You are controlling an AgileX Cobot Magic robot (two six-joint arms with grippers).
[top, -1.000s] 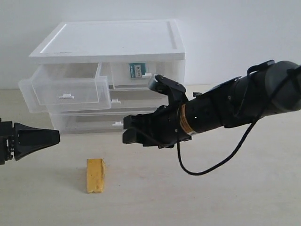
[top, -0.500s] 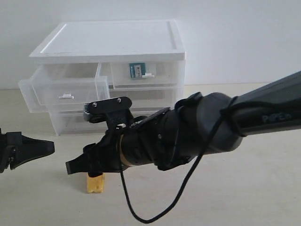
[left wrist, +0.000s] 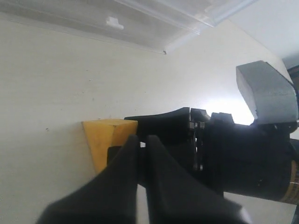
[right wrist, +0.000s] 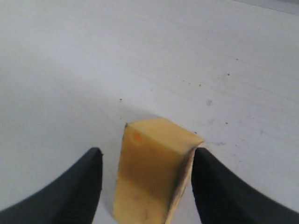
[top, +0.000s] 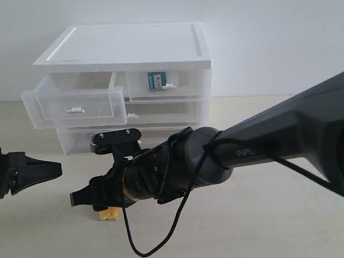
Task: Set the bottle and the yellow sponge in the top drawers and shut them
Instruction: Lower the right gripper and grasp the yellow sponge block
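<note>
The yellow sponge (right wrist: pixel 154 172) lies on the table between the fingers of my open right gripper (right wrist: pixel 145 158), with a gap on one side and the other finger close against it. In the exterior view the right gripper (top: pixel 80 200) hangs low over the sponge (top: pixel 107 215), hiding most of it. My left gripper (top: pixel 56 169) is shut and empty, a short way left of the sponge (left wrist: pixel 105 140). The left top drawer (top: pixel 72 105) is pulled out. The right top drawer (top: pixel 183 80) is shut, with the bottle's teal label (top: pixel 157 80) showing through its front.
The white cabinet (top: pixel 123 48) stands at the back of the pale table, with two full-width drawers (top: pixel 161 113) below the top pair. The right arm (top: pixel 258 156) stretches across the middle, its cable (top: pixel 161 236) drooping to the table.
The right arm has swung from in front of the cabinet leftward and down, bringing its open gripper over the sponge. The left gripper has drawn back slightly to the left.
</note>
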